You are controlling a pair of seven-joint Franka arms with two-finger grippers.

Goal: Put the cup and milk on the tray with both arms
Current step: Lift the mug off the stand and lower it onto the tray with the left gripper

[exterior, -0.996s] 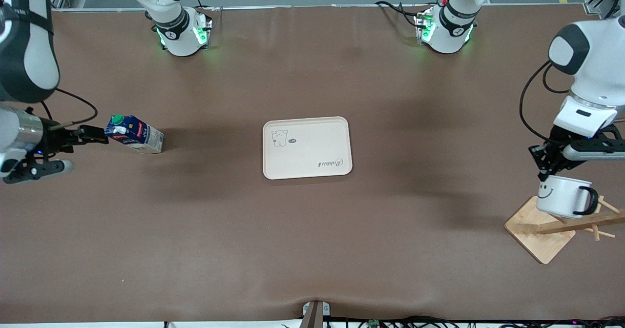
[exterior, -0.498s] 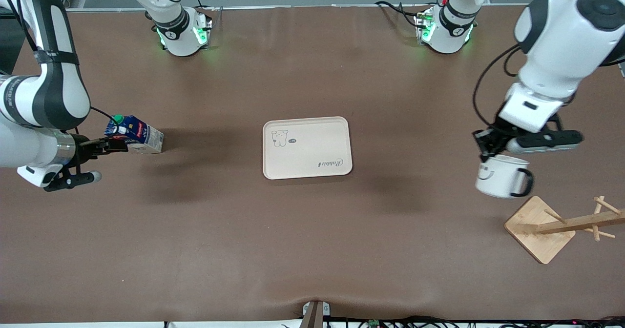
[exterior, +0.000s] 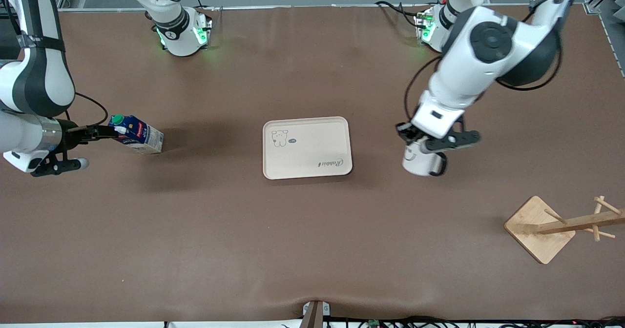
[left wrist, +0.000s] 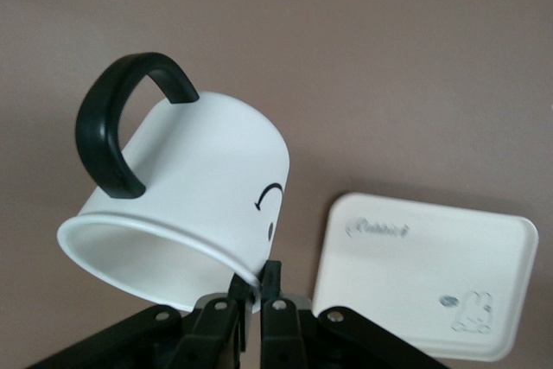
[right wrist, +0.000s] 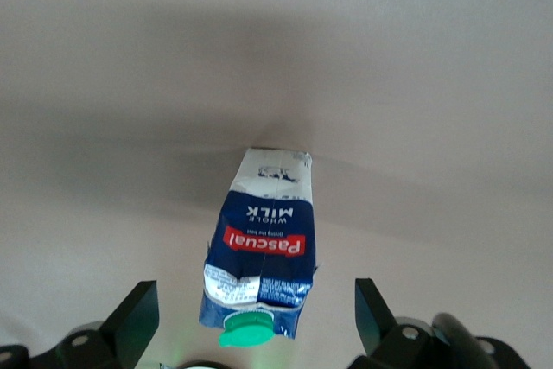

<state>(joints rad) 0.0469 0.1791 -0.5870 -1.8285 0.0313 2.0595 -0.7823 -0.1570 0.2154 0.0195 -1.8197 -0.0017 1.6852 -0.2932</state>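
Two grippers you are running: left gripper (left wrist: 255, 287) clamping white smiley mug (exterior: 421, 158) rim, hanging beside cream rectangular tray (exterior: 307, 147); right gripper (right wrist: 251, 321) spread wide, still short of dark blue milk carton (exterior: 136, 134) near table edge.

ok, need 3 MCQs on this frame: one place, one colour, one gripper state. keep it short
1. Where is the cup?
A. on the tray
B. in the left gripper, above the table between the tray and the wooden rack
C. hanging on the rack

2. What colour is the milk carton's cap?
A. red
B. white
C. green

3. How does the right gripper stand?
A. open, fingers still short of the carton
B. shut on the carton
C. shut on the cup

Key:
1 B: the left gripper pinches the cup's rim, and the tray is bare.
2 C: the milk carton has a green round cap.
3 A: the right gripper is spread wide, still short of the carton.
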